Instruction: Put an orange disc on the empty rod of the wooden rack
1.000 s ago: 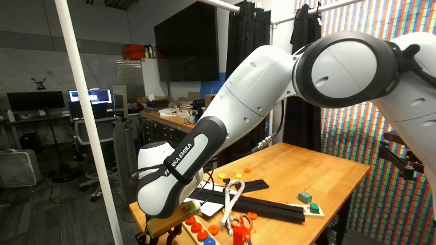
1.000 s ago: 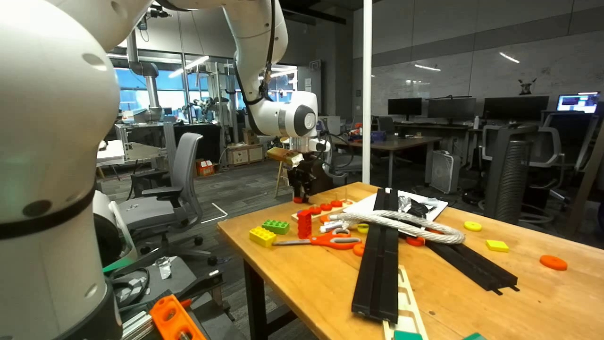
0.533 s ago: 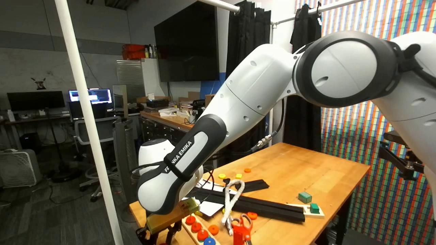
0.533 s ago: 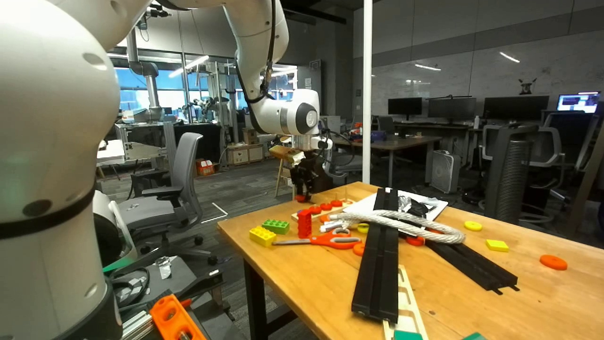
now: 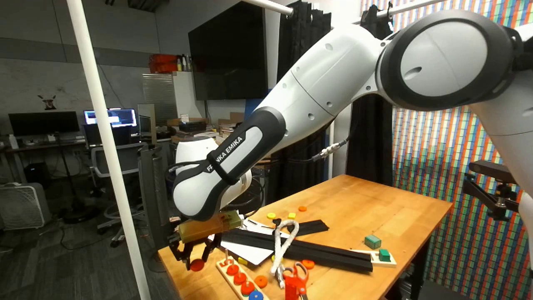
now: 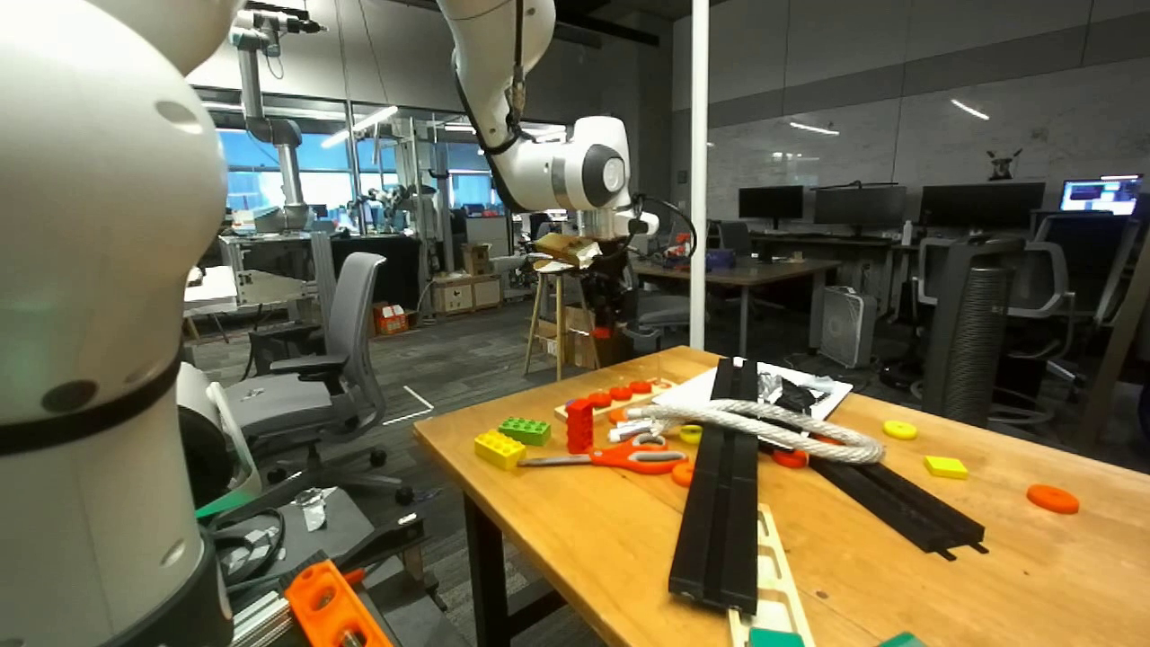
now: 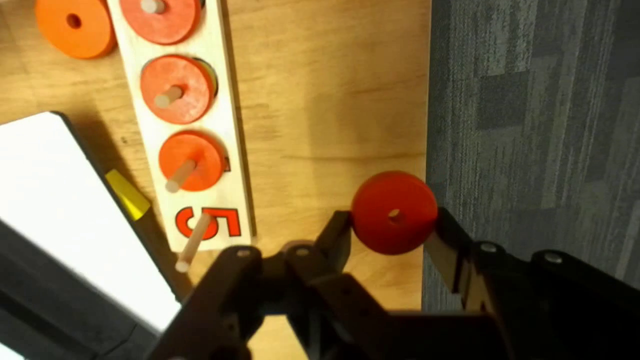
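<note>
My gripper (image 7: 395, 222) is shut on a red-orange disc (image 7: 395, 192), with one fingertip on each side of its rim. The disc hangs in the air over the table near its edge; it also shows in both exterior views (image 5: 197, 265) (image 6: 602, 332). The pale wooden rack (image 7: 232, 192) lies left of the gripper in the wrist view. Its end rod (image 7: 195, 242), by a red 5, is bare; it also shows in an exterior view (image 5: 226, 254). The neighbouring rods hold red-orange discs (image 7: 192, 150). A loose orange disc (image 7: 75, 27) lies beside the rack.
A white board (image 7: 65, 190) and long black bar (image 5: 300, 250) lie beside the rack. A yellow block (image 7: 127, 195) sits between board and rack. A rope (image 6: 764, 418), scissors (image 6: 629, 456), a red brick (image 6: 579, 427) and several loose discs are on the table.
My gripper has risen, carrying the disc up from close to the table. In an exterior view the rack's bare end rod, hidden behind the gripper before, now shows. The table things have not moved.
</note>
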Motion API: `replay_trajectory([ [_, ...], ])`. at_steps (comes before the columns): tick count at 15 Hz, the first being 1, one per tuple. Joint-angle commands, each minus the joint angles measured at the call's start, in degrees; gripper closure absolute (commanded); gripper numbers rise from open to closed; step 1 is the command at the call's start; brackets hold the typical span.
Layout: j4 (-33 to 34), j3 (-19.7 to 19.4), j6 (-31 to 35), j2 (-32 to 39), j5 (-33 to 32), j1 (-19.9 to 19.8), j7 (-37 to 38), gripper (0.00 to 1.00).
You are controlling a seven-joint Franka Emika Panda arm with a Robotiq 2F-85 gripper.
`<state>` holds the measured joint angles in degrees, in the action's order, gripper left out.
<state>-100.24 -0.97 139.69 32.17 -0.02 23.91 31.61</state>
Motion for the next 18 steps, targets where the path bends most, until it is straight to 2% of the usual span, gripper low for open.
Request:
replay_trajectory([
  [1, -0.9, -0.5, -0.4, -2.5, -1.7, -1.1, 2.7, 0.81],
  [18, -1.3, -1.4, -0.4, -1.9, -0.9, -6.7, 2.4, 0.81],
])
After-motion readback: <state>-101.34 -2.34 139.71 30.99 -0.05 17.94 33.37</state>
